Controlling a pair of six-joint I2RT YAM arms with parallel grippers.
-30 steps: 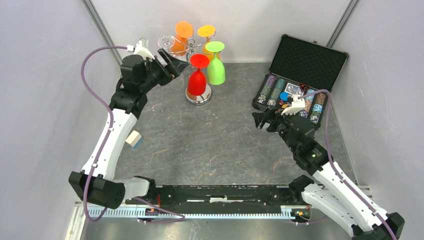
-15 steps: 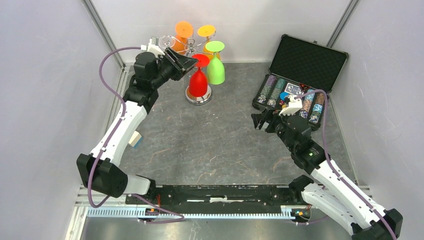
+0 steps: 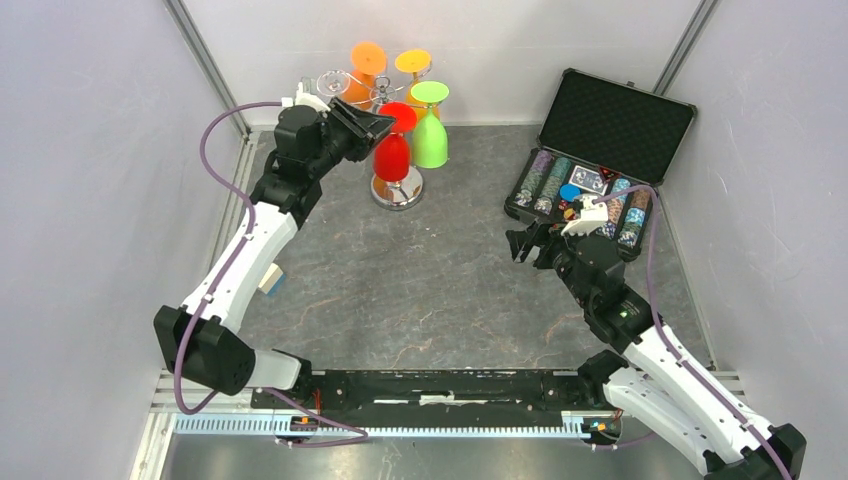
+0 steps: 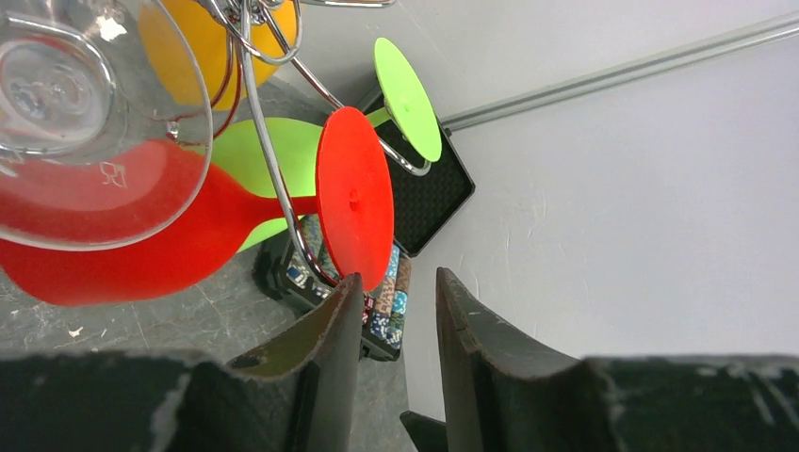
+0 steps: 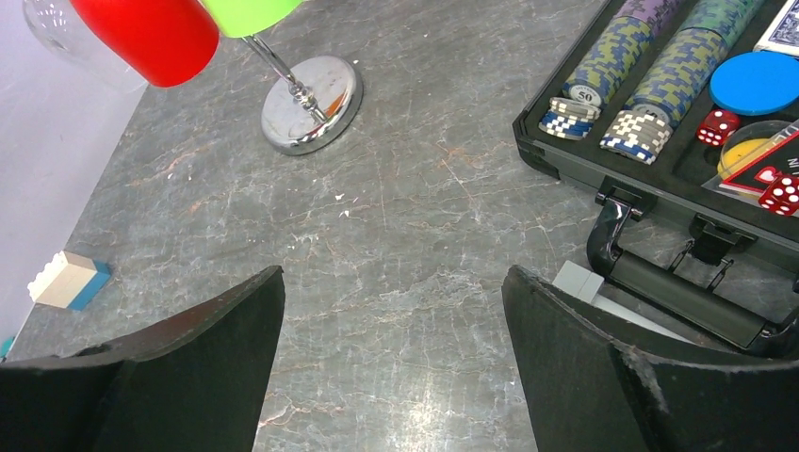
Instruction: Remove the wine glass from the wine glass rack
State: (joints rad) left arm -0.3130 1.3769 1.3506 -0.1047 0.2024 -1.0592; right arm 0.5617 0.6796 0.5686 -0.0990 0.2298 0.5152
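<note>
1. Wine glass (image 3: pixel 392 155), the red one, hangs bowl-down on the rack (image 3: pixel 397 192), at the far side of the table (image 3: pixel 430 290), left of centre. Its foot (image 4: pixel 355 198) sits in a wire arm at the top.
2. Your left gripper (image 3: pixel 385 122) is up at that foot. Its jaws stand narrowly apart, and the wrist view shows nothing in the gap between them.
3. The foot's lower edge meets one fingertip (image 4: pixel 344 292). You cannot tell from these views whether the two touch.
4. A green glass (image 3: pixel 431 140), a clear glass (image 4: pixel 75 113) and two orange glasses (image 3: pixel 365 60) hang on the same rack.
5. Your right gripper (image 3: pixel 525 243) hovers over bare table, well apart from the rack, with its jaws spread wide and holding nothing.
6. An open case (image 3: pixel 610 130) of chips lies just beyond the right gripper, at the far right.
7. A small block (image 3: pixel 268 278) lies on the table beside the left arm.
</note>
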